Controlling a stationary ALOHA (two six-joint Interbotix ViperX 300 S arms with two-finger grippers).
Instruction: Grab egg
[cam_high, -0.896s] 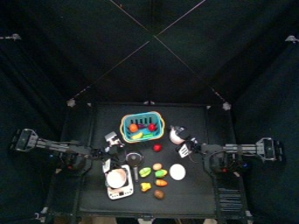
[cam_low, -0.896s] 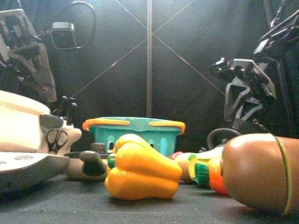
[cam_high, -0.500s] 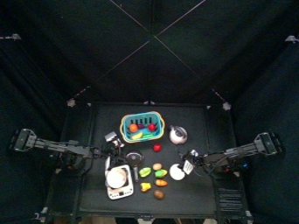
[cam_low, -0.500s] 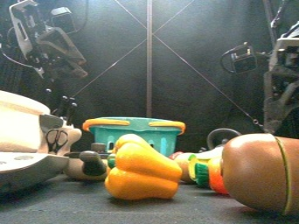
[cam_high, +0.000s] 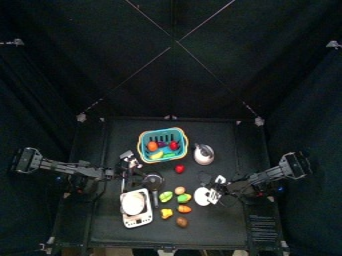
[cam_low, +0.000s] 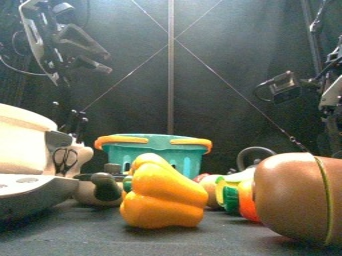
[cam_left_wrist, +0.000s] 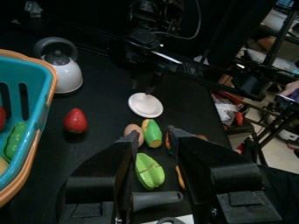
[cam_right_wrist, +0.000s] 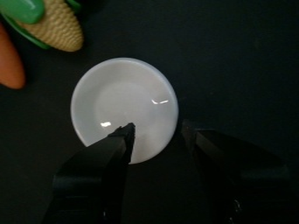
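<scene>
Okay, top view: a white plate (cam_high: 202, 196) is lying on the bench (cam_high: 227, 215) right of the middle, among toy fruits, and the right claw (cam_high: 211, 192) is hanging right over it. The left claw (cam_high: 130, 171) is sitting beside the teal basket (cam_high: 163, 145), above the white scale (cam_high: 135, 205).

Front view: the egg is partly showing. A yellow pepper (cam_low: 163, 195) and a brown round toy (cam_low: 301, 198) are filling the foreground, and the basket is standing behind them. The left arm (cam_low: 47, 40) is hanging high, the right arm (cam_low: 327, 90) lower.

Left wrist view: the left claw (cam_left_wrist: 158, 144) is standing spread, pinching nothing, with a green fruit (cam_left_wrist: 146, 168) showing between its jaws. The egg is lying further off, near a red fruit (cam_left_wrist: 76, 120), with the right arm over the white plate beyond it.

Right wrist view: the right claw (cam_right_wrist: 155, 131) is standing spread wide, its jaws reaching over the white plate's near edge, not pinching it; whether they are touching it, cannot tell. A corn cob (cam_right_wrist: 47, 26) and a carrot (cam_right_wrist: 10, 61) are lying just beside the white plate.
</scene>
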